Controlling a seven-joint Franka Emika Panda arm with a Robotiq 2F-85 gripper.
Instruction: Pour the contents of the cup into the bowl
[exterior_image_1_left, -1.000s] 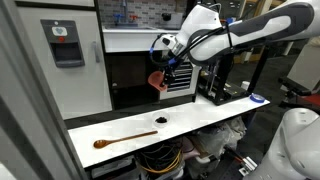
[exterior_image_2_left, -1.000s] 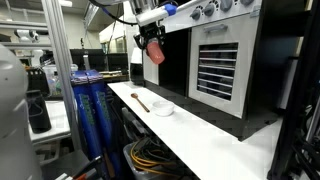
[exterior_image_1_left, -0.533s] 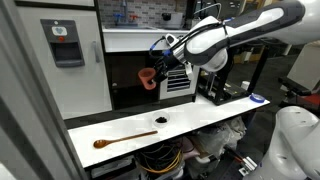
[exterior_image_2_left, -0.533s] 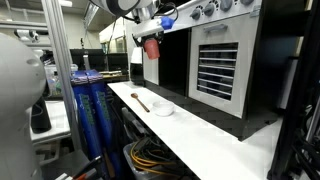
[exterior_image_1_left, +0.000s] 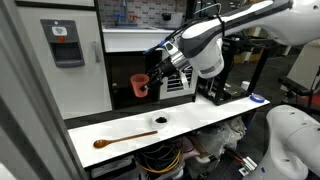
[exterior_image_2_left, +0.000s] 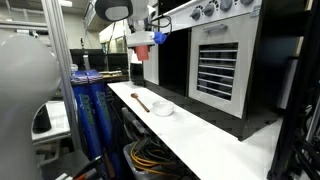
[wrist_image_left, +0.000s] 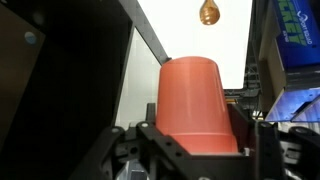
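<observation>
My gripper (exterior_image_1_left: 144, 84) is shut on the red cup (exterior_image_1_left: 138, 87) and holds it in the air, well above the white table (exterior_image_1_left: 200, 115). The small white bowl (exterior_image_1_left: 161, 121) stands on the table, below the cup and off to its right. Seen from the opposite end of the table, the cup (exterior_image_2_left: 139, 50) hangs from the gripper (exterior_image_2_left: 142, 43) beyond the bowl (exterior_image_2_left: 162, 108). In the wrist view the cup (wrist_image_left: 195, 95) fills the space between the jaws of the gripper (wrist_image_left: 196, 138); the bowl does not show there.
A long wooden spoon (exterior_image_1_left: 118, 139) lies on the table left of the bowl; the wrist view catches its head (wrist_image_left: 208, 12). A light grey oven front with a vent grille (exterior_image_2_left: 215, 72) stands behind the table. Blue bins (exterior_image_2_left: 90, 100) sit beside it.
The arm has carried the cup sideways, away from above the bowl and toward the spoon end of the table. The cup has turned from tilted to more upright. The grip stays shut.
</observation>
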